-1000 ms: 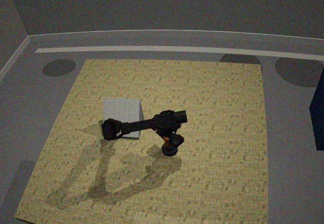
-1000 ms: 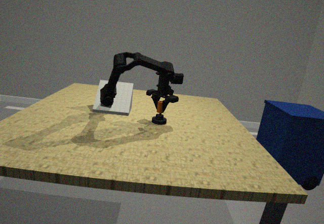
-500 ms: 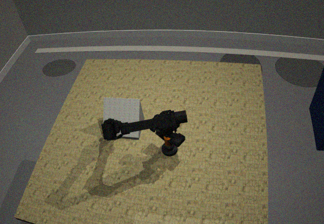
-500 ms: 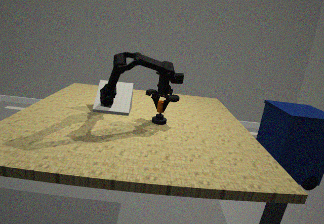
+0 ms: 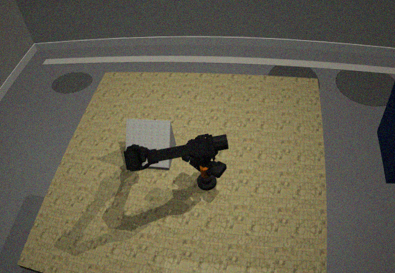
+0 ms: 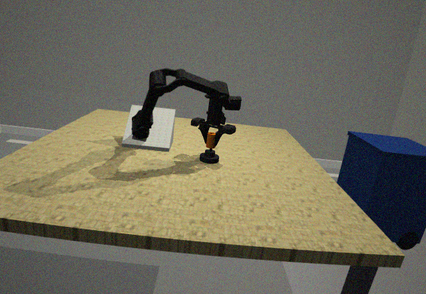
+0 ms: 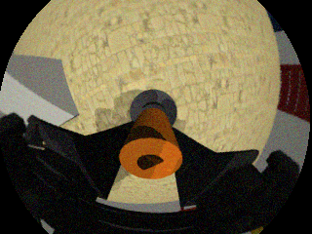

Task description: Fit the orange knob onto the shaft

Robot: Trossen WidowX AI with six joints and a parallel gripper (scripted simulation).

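Note:
My gripper [image 5: 203, 168] [image 6: 210, 140] [image 7: 152, 128] is shut on the orange knob [image 5: 203, 169] [image 6: 210, 140] [image 7: 150, 143] and holds it upright. The knob's top face shows its D-shaped hole in the wrist view. The round dark pedestal [image 5: 206, 182] [image 6: 209, 156] [image 7: 154, 103] stands on the wooden table directly below the knob. In the exterior view the knob's lower end sits just above the pedestal, around the top of the shaft. The shaft itself is hidden by the knob.
A light grey base plate [image 5: 147, 133] [image 6: 161, 126] carries the arm's base at the back left of the wooden table [image 5: 255, 168] [image 6: 240, 187]. A blue bin [image 6: 385, 181] [image 5: 388, 136] stands on the floor off the table's right side.

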